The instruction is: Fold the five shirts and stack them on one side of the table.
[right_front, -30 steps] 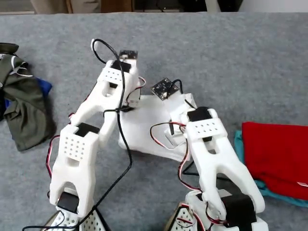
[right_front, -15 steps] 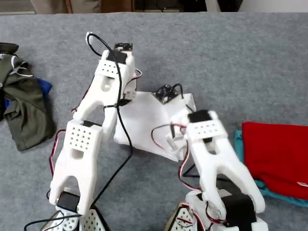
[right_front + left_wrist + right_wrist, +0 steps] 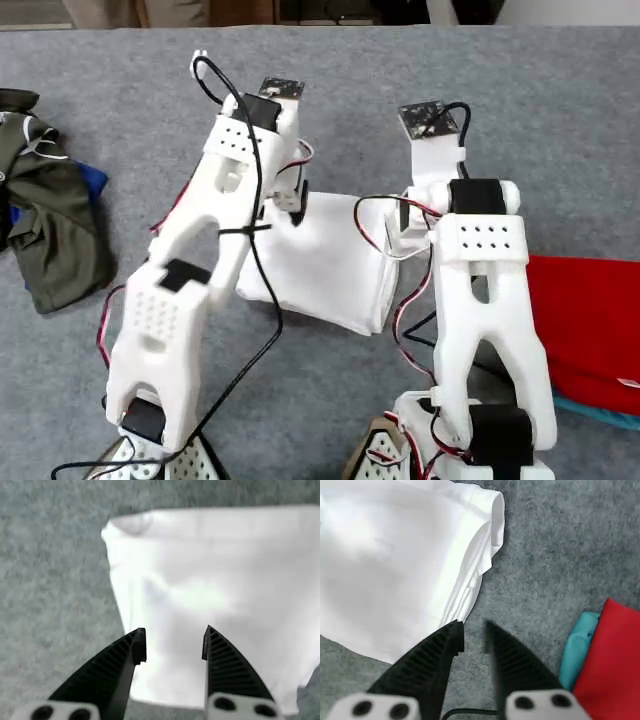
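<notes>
A white shirt (image 3: 320, 262) lies folded into a rectangle on the grey table between the two arms. My left gripper (image 3: 172, 645) hovers open just above its cloth (image 3: 210, 595), nothing between the fingers; in the high view it hangs at the shirt's far left corner (image 3: 293, 196). My right gripper (image 3: 472, 632) is narrowly open over bare table beside the shirt's bunched edge (image 3: 400, 560), at the shirt's right side (image 3: 403, 226). A red shirt (image 3: 590, 310) lies folded on a teal one (image 3: 576, 650) at the right.
A heap of dark olive and blue shirts (image 3: 50, 215) lies crumpled at the table's left edge. Grey table (image 3: 540, 120) stretches open at the far side and far right. Both arm bases stand at the near edge.
Both grippers have let go of the white shirt and risen off it. The right arm swung up and farther back; the shirt now lies flat as a neater rectangle.
</notes>
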You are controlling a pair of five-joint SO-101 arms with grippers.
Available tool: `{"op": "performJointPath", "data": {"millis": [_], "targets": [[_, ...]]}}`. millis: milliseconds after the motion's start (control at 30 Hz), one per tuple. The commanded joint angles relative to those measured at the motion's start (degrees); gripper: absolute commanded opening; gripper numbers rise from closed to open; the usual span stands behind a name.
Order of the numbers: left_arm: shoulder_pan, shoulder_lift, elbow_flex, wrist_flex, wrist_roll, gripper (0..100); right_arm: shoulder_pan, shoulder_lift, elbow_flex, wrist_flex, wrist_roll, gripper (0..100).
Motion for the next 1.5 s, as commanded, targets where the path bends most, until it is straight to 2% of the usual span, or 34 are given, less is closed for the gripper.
{"op": "performJointPath", "data": {"millis": [0, 267, 500, 633, 767, 833, 933, 1000, 1100, 1333, 1467], "targets": [[-1.14, -13.05, 13.1, 0.7, -2.99, 20, -2.59, 1.71, -1.98, -3.52, -3.69, 21.0], [-10.55, -36.09, 36.57, 0.53, -9.32, 20, -5.23, 13.49, 1.19, -14.07, -18.9, 22.0], [-15.3, -51.56, 48.53, -1.76, -13.54, 20, -5.32, 26.59, 1.19, -21.1, -24.09, 22.0], [-15.12, -55.34, 54.51, -3.87, -13.8, 20, -5.05, 34.24, -0.13, -23.56, -24.09, 22.0], [-15.38, -56.22, 58.64, -5.71, -13.8, 20, -4.88, 35.47, -2.51, -22.51, -24.09, 21.4], [-15.47, -56.4, 59.43, -5.98, -13.8, 20, -4.79, 36.26, -2.51, -21.98, -23.56, 16.9], [-15.47, -56.48, 59.25, -5.98, -13.8, 20, -4.7, 37.58, -2.51, -21.27, -23.21, 4.6], [-15.47, -56.48, 59.08, -6.07, -13.89, 20, -4.7, 38.2, -2.42, -21.1, -20.75, 0.4], [-15.56, -56.57, 58.9, -6.07, -13.98, 20, -3.74, 38.99, -2.59, -19.52, -16.7, 0.5], [-15.56, -62.73, 59.34, -5.98, -17.85, 20, 3.47, 38.55, -7.25, -18.2, -15.65, 0.5], [-15.56, -69.49, 59.43, -5.8, -19.96, 20, 4.35, 38.99, -14.46, -14.24, -9.85, 0.5]]}}
